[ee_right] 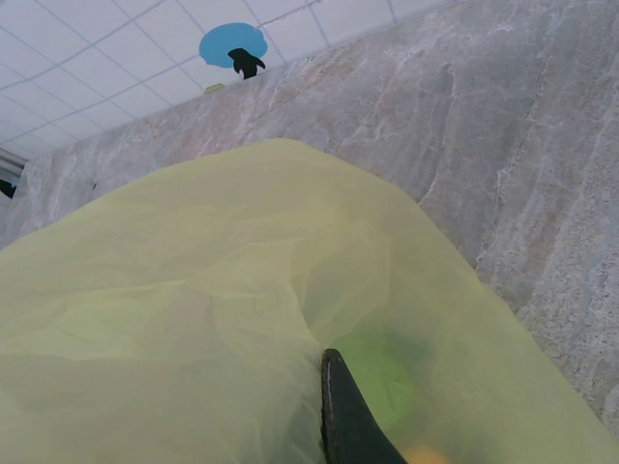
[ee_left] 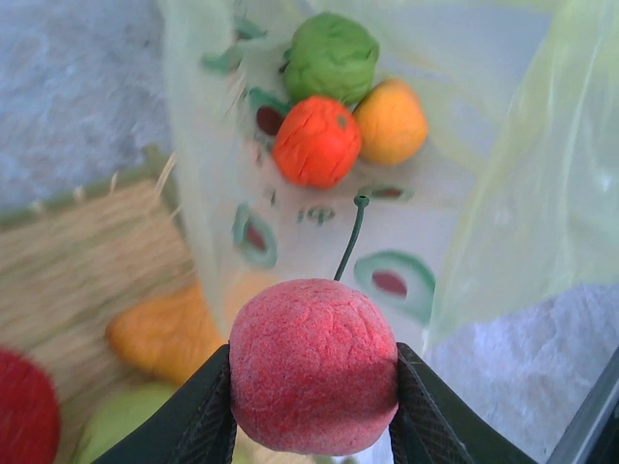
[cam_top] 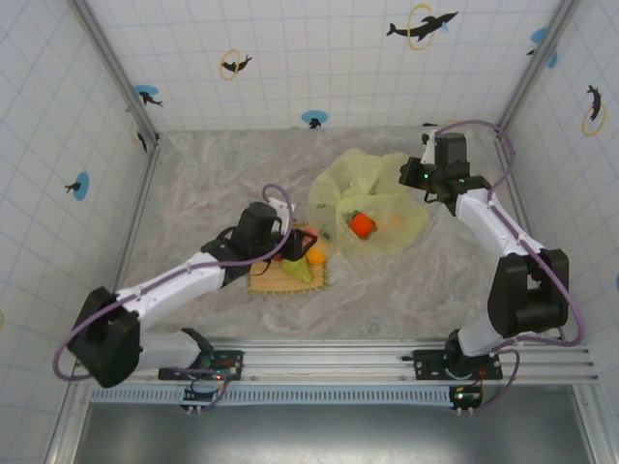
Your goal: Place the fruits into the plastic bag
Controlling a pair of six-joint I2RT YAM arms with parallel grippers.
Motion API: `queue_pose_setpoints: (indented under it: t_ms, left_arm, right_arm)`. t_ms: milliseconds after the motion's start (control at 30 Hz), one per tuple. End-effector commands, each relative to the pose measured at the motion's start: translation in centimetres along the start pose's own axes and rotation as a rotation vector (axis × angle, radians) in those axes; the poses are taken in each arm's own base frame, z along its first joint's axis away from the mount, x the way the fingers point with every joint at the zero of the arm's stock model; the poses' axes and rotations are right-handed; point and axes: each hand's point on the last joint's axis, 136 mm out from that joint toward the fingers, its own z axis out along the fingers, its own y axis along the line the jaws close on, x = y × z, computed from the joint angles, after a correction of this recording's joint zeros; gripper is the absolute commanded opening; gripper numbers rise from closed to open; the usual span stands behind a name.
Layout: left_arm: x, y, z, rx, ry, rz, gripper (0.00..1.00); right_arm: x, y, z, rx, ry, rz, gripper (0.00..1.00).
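My left gripper (ee_left: 312, 354) is shut on a round pink-red fruit (ee_left: 311, 372) with a thin green stem, held just in front of the mouth of the plastic bag (ee_left: 503, 184). Inside the bag lie a green fruit (ee_left: 331, 56), an orange-red one (ee_left: 316, 141) and a yellow-orange one (ee_left: 390, 121). In the top view the left gripper (cam_top: 302, 242) hovers at the mat's far edge, beside the yellow-green bag (cam_top: 372, 198). My right gripper (cam_top: 423, 184) is shut, pinching the bag's film (ee_right: 222, 280) at its far right side; one black finger (ee_right: 350, 416) shows.
A tan woven mat (cam_top: 274, 283) lies near the table's middle with an orange fruit (ee_left: 164, 333), a green one (ee_left: 121, 420) and a red one (ee_left: 24, 416) on it. White tiled walls ring the marbled table (cam_top: 193, 193).
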Motion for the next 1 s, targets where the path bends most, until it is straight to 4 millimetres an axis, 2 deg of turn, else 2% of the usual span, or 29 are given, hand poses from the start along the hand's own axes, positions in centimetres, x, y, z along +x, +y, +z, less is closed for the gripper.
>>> queue_pose_setpoints:
  t_ms: [0, 233, 300, 333, 633, 800, 967]
  left_arm:
    - [-2.5, -1.8, 1.4, 0.077, -0.039, 0.028, 0.4]
    - [-4.4, -3.4, 5.5, 0.153, -0.025, 0.04, 0.41]
    - [-4.1, -2.6, 6.9, 0.13, -0.021, 0.021, 0.42]
    - [-5.7, -2.9, 7.4, 0.126, -0.059, 0.014, 0.42]
    - [-10.2, -0.3, 12.6, 0.043, -0.247, -0.103, 0.42]
    - [-10.7, 1.3, 15.1, -0.014, -0.266, -0.129, 0.48]
    - [-10.7, 1.3, 15.4, -0.019, -0.251, -0.107, 0.57]
  right_arm:
    - [-0.5, 0.9, -0.5, -0.029, -0.016, -0.011, 0.0]
    - [0.1, 1.9, -0.1, -0.073, 0.004, 0.002, 0.0]
    - [0.2, 2.1, -0.1, -0.08, 0.006, 0.003, 0.0]
    - [0.4, 2.2, 0.0, -0.082, 0.01, 0.004, 0.0]
    - [1.0, 3.1, 0.7, -0.108, 0.036, 0.0, 0.0]
    - [1.3, 3.0, 1.0, -0.111, 0.049, 0.001, 0.0]
    - [1.4, 3.0, 1.1, -0.109, 0.053, -0.004, 0.0]
